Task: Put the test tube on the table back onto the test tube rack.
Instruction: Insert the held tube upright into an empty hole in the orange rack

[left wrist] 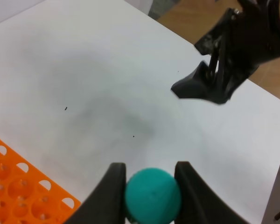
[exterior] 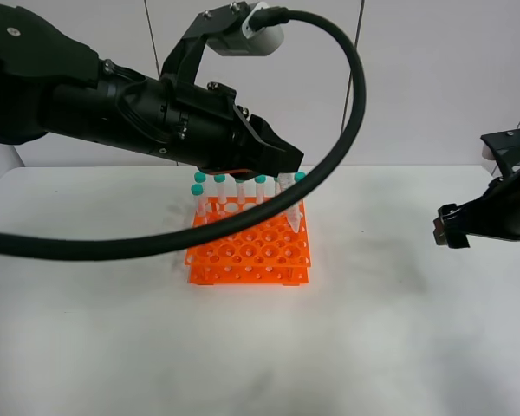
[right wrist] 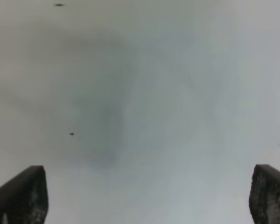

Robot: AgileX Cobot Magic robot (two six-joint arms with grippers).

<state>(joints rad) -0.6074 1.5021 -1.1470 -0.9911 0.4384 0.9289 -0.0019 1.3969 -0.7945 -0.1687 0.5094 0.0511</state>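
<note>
My left gripper (exterior: 291,173) is shut on a test tube (exterior: 292,208), a clear tube with a teal cap. It holds the tube slightly tilted, tip down, over the right side of the orange test tube rack (exterior: 243,256). I cannot tell whether the tip is inside a hole. In the left wrist view the teal cap (left wrist: 153,193) sits between the two fingers (left wrist: 113,186), with a corner of the rack (left wrist: 18,191) beside them. Several other capped tubes (exterior: 219,189) stand in the rack's back row. My right gripper (exterior: 445,227) is open and empty above the table (exterior: 399,338).
The left arm and its thick black cable (exterior: 347,104) loop over the rack and the table's left half. The right gripper (left wrist: 214,79) shows in the left wrist view near the table's edge. The right wrist view shows the white tabletop (right wrist: 144,93) between the open fingers (right wrist: 18,196).
</note>
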